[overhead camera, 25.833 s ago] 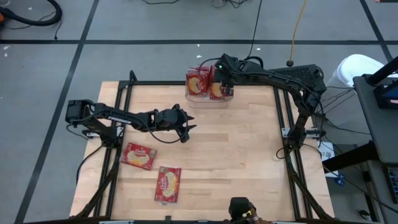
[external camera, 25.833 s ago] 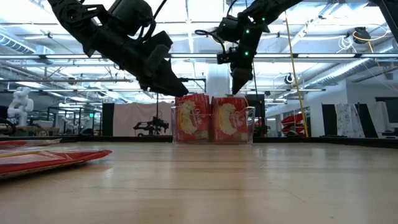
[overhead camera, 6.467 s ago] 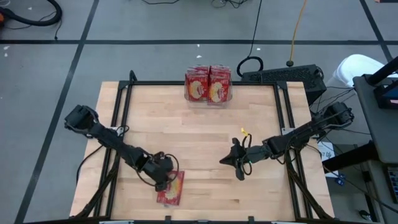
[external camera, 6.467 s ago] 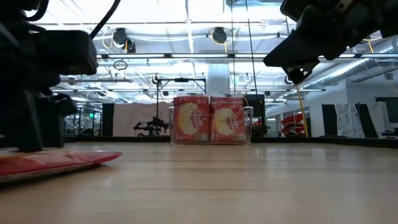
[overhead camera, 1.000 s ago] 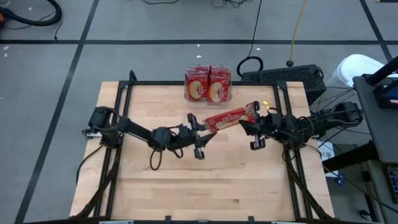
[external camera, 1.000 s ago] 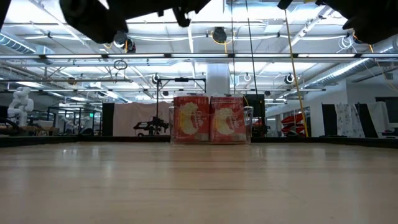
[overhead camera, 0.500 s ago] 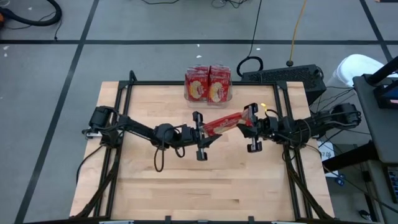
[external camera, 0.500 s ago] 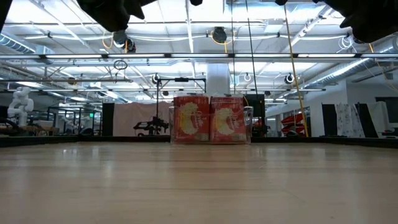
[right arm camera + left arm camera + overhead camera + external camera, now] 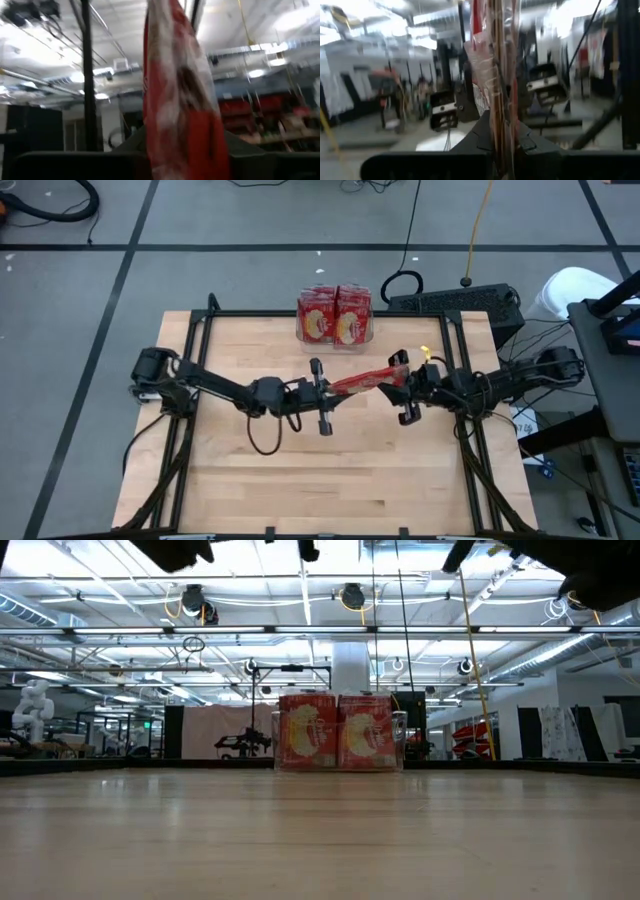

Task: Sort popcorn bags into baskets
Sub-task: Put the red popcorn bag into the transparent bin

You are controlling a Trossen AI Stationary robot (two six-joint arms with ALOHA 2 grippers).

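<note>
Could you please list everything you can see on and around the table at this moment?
Popcorn bag in the air: one, red, held above the middle of the table between both grippers.
Popcorn bags in the bin: several, exact count hidden, red with yellow-cream fronts, standing upright.
Bin: one, clear plastic, at the table's far edge.
Table: one, light wood with a black frame.
Keyboard: one, black, behind the table's far right corner.
Cables: several, black and yellow, on the grey floor.
Left gripper: shut on the bag's left end.
Right gripper: at the bag's right end.
</note>
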